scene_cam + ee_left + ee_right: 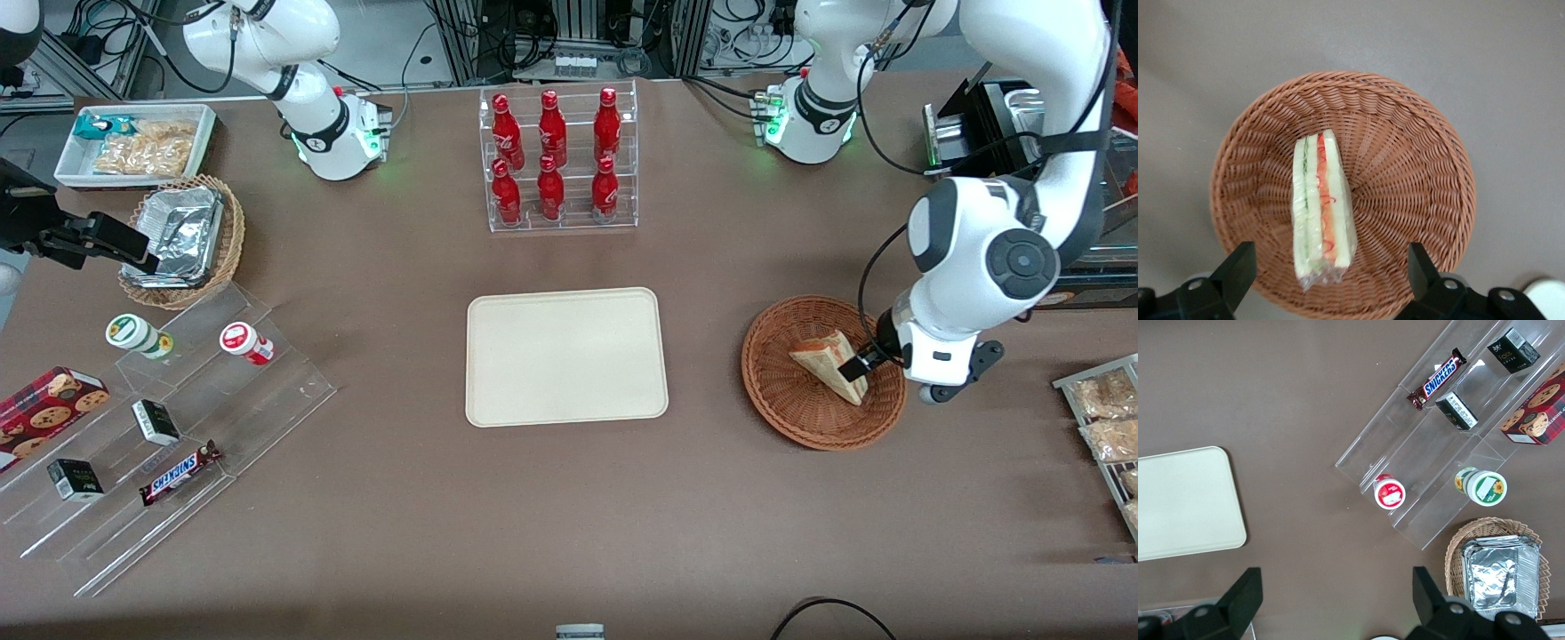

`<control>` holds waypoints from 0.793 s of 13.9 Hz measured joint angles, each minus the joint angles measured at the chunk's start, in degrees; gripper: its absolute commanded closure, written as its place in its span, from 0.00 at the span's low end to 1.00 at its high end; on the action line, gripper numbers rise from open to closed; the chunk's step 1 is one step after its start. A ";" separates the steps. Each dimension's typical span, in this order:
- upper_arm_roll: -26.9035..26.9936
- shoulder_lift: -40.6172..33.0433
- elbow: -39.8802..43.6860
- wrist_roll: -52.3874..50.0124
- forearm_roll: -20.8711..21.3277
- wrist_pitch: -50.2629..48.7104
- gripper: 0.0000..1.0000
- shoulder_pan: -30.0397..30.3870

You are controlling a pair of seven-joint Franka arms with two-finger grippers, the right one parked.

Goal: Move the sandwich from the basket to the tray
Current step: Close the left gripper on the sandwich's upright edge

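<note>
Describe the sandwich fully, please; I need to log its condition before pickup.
The sandwich is a clear-wrapped wedge of white bread with red, orange and green filling layers. It stands on edge inside the basket, its cut face showing in the wrist view. The gripper hangs well above it, fingers open on either side, not touching.

Woven wicker on the basket (1418, 167), reddish-brown and ribbed. The sandwich (1321, 207) sits in clear, glossy film wrap over soft white bread. The tool (1331, 283) above the basket shows matt black plastic fingers (1238, 270), spread wide. Smooth matt cream plastic on the tray (566, 356); the surface (569, 516) looks dull brown.
</note>
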 measured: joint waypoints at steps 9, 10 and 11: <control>0.00 2.49 -8.66 -1.82 -0.20 12.92 0.43 -0.04; 0.00 3.13 -8.66 -1.85 -0.20 13.58 0.55 -0.04; 0.00 3.65 -8.66 -1.87 -0.20 13.86 0.69 -0.04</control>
